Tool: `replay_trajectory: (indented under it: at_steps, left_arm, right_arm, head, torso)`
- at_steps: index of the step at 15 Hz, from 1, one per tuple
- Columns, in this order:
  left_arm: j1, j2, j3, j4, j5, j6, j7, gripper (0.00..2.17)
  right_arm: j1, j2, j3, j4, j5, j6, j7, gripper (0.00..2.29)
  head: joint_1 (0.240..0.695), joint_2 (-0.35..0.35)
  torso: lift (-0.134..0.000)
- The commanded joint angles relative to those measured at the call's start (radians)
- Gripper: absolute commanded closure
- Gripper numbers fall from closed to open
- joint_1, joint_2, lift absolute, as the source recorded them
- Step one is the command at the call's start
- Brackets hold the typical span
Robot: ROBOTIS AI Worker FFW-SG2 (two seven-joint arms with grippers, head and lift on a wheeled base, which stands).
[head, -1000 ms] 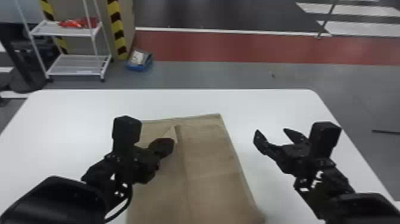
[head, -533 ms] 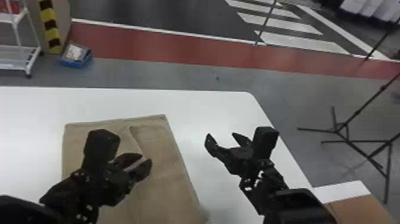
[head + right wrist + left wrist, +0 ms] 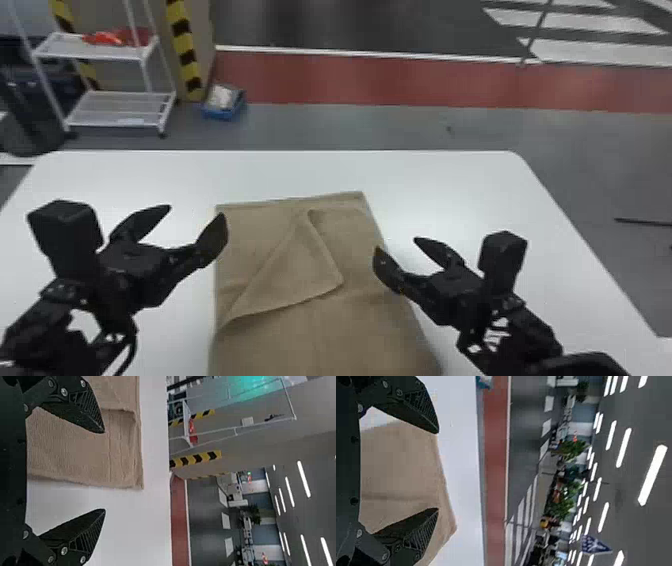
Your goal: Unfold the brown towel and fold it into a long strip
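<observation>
Lying between left gripper (image 3: pixel 196 212) and right gripper (image 3: pixel 397 244) | brown towel (image 3: pixel 320 310) | both grippers' fingers apart

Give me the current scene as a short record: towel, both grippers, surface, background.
towel: brown towel, lying on the table, not yet a long strip
fold: triangular flap turned over on top
left gripper: left gripper, open, empty, at the towel's left side
right gripper: right gripper, open, empty, by the towel's right edge
surface: white table
background: white shelf rack and blue box, beyond the table, left
</observation>
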State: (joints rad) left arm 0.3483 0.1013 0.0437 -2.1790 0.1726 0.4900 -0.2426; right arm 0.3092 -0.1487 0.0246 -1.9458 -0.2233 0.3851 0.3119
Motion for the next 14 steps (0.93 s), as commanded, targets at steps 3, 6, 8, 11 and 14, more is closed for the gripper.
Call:
replay_trajectory:
  at_steps: [3, 6, 8, 11, 14]
  left_arm:
    - [0.052, 0.001, 0.054, 0.148, -0.047, -0.518, 0.157, 0.04]
    - [0.051, 0.001, 0.054, 0.245, -0.047, -0.666, 0.172, 0.04]
    - [0.040, 0.001, 0.054, 0.275, -0.047, -0.681, 0.167, 0.04]
    - [0.020, 0.005, 0.053, 0.301, -0.047, -0.678, 0.155, 0.04]
    - [0.014, 0.014, 0.047, 0.315, -0.048, -0.678, 0.152, 0.04]
  right_arm:
    - [-0.059, 0.001, 0.130, 0.174, 0.032, -0.125, 0.104, 0.32]
    - [-0.067, 0.003, 0.166, 0.196, 0.081, -0.140, 0.102, 0.32]
    - [-0.082, 0.004, 0.170, 0.205, 0.087, -0.119, 0.102, 0.44]
    - [-0.088, 0.004, 0.195, 0.200, 0.121, -0.073, 0.102, 0.47]
    - [-0.116, 0.006, 0.204, 0.202, 0.130, 0.007, 0.102, 0.65]
  head:
    - [0.695, 0.116]
    - [0.695, 0.224]
    - [0.695, 0.241]
    - [0.695, 0.254]
    - [0.695, 0.261]
  torso:
    - [-0.117]
    - [-0.117]
    - [-0.117]
    - [-0.117]
    - [-0.117]
